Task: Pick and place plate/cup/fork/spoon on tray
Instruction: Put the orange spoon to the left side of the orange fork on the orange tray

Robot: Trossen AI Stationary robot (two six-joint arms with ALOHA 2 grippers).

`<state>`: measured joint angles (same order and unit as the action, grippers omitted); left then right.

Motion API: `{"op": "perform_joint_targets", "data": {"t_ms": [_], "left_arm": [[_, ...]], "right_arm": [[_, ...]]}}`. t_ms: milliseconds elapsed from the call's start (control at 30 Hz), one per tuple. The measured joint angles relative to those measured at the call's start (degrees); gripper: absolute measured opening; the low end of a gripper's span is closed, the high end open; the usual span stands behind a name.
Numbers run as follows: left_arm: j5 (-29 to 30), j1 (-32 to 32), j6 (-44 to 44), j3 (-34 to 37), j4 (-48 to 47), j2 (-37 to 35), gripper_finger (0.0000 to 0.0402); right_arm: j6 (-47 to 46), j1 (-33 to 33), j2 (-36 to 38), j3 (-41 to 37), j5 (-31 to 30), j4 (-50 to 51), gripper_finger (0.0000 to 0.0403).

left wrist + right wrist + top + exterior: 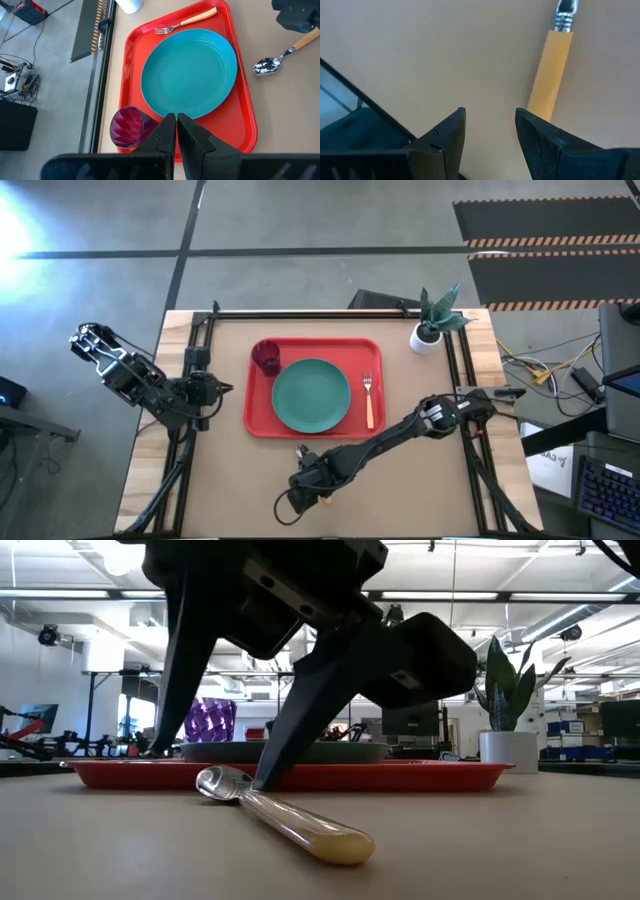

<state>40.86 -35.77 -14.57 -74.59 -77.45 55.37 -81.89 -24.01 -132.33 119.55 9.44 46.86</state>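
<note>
The red tray [258, 395] holds the teal plate [311, 395], the purple cup [266, 357] in its far left corner and the fork [368, 400] along its right side. The spoon [285, 815] lies flat on the table just in front of the tray's near rim, and also shows in the left wrist view [280, 52]. My right gripper [490, 117] is open, low over the table. The spoon's orange handle [547, 80] lies outside its gap, beside one finger [540, 140]. My left gripper [176, 122] is shut and empty at the tray's left side. My right gripper comes from above, with one finger [285, 735] reaching down to the table by the spoon's neck [245, 795]. I cannot tell whether that finger touches the spoon. The spoon lies flat on the table.
A white pot with a green plant [430, 330] stands at the table's far right. Black frame rails [195, 350] run along the left, right and far sides. Bare table lies in front of the tray around the spoon.
</note>
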Motion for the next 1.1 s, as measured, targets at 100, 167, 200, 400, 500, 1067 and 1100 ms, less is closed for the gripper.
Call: {"op": "perform_joint_targets", "data": {"t_ms": [100, 167, 200, 400, 500, 1067, 1100], "left_arm": [[0.0, 0.0, 0.0, 0.0, 0.0, 0.0, 0.0], [0.0, 0.0, 0.0, 0.0, 0.0, 0.0, 0.0], [0.0, 0.0, 0.0, 0.0, 0.0, 0.0, 0.0], [0.1, 0.0, 0.0, 0.0, 0.0, 0.0, 0.0], [0.1, 0.0, 0.0, 0.0, 0.0, 0.0, 0.0], [0.3, 0.0, 0.0, 0.0, 0.4, 0.1, 0.0], [0.4, 0.0, 0.0, 0.0, 0.4, 0.1, 0.0]], "right_arm": [[0.1, 0.0, 0.4, 0.0, -0.3, 1.5, 0.0164], [0.5, 0.0, 0.8, 0.1, -0.4, 2.9, 0.0164], [0.5, 0.0, 0.9, 0.1, -0.4, 4.0, 0.0164], [0.9, 0.0, 0.9, 0.1, -0.5, 6.9, 0.0164], [0.9, 0.0, 0.9, -0.4, -1.0, 6.9, 0.0164], [0.5, 0.7, -1.5, -1.6, -2.1, -0.8, 0.0164], [0.7, 0.7, -1.6, -1.6, -2.1, -0.8, 0.0164]]}}
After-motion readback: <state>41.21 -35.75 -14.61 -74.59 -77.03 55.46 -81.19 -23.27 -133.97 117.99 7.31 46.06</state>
